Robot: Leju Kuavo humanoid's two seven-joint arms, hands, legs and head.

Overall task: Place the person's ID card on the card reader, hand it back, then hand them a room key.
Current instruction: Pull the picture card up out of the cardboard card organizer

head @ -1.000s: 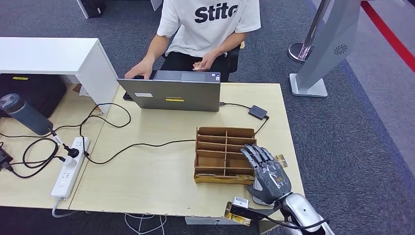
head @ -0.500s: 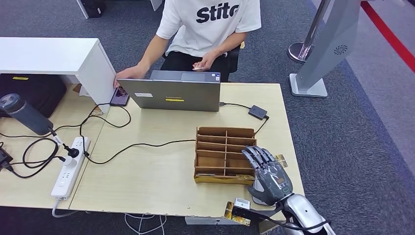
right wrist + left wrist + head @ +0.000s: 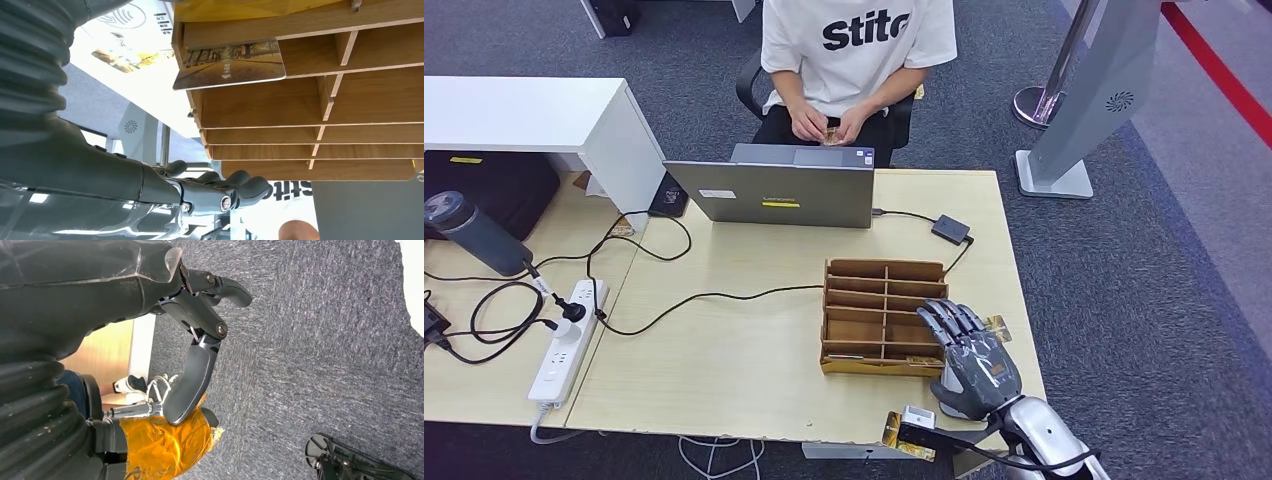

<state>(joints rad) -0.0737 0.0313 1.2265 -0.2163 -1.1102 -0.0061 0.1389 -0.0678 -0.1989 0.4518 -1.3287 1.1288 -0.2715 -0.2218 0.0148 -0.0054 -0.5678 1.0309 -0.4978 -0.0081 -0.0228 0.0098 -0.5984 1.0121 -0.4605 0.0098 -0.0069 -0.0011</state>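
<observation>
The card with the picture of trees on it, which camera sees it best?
The right wrist view: the card is large there, sticking out of a slot in the wooden organizer. The head view shows perhaps an edge of it by the right hand; the left wrist view looks at carpet.

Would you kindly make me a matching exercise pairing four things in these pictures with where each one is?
Things:
1. laptop
2. power strip
3. right hand
4. wooden organizer

Places:
A. left side of the desk, cables plugged in
B. at the right end of the wooden organizer
C. far edge of the desk, in front of the seated person
D. near right part of the desk

Pairs: 1-C, 2-A, 3-B, 4-D
</observation>
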